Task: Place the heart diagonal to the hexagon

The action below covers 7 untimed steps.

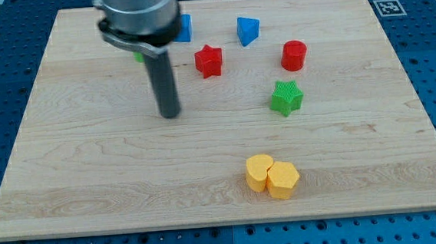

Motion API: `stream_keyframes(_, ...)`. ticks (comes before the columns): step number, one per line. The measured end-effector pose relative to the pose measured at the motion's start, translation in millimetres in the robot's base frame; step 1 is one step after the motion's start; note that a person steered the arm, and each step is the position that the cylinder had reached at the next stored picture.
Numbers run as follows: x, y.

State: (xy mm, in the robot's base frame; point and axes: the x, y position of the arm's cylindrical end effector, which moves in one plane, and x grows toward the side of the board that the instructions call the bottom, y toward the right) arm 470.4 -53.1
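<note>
Two yellow blocks sit touching each other near the bottom edge of the wooden board [92, 192], a little right of its middle: the yellow heart [258, 171] on the view's left and the yellow hexagon [284, 180] pressed against its right side, set slightly lower. My tip [170, 114] rests on the board left of centre, well apart from that pair, up and to the view's left of them. I have no fingers or jaws, only the straight dark rod, so nothing is gripped. Closest to my tip is the red star [208, 60], up and to the view's right. Further right lie the blue triangular block [248, 30] near the top edge and the red cylinder [294, 55]. Below the cylinder stands the green star [286, 97]. Behind the arm's housing, near the top edge, a blue block [185, 28] and a sliver of a green block [138, 57] show; their shapes are hidden.
</note>
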Motion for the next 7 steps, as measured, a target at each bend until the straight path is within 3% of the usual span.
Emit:
stream_keyframes(3, 70, 189)
stream_keyframes(4, 126, 237)
stream_keyframes(5, 148, 235)
stream_keyframes(7, 142, 116)
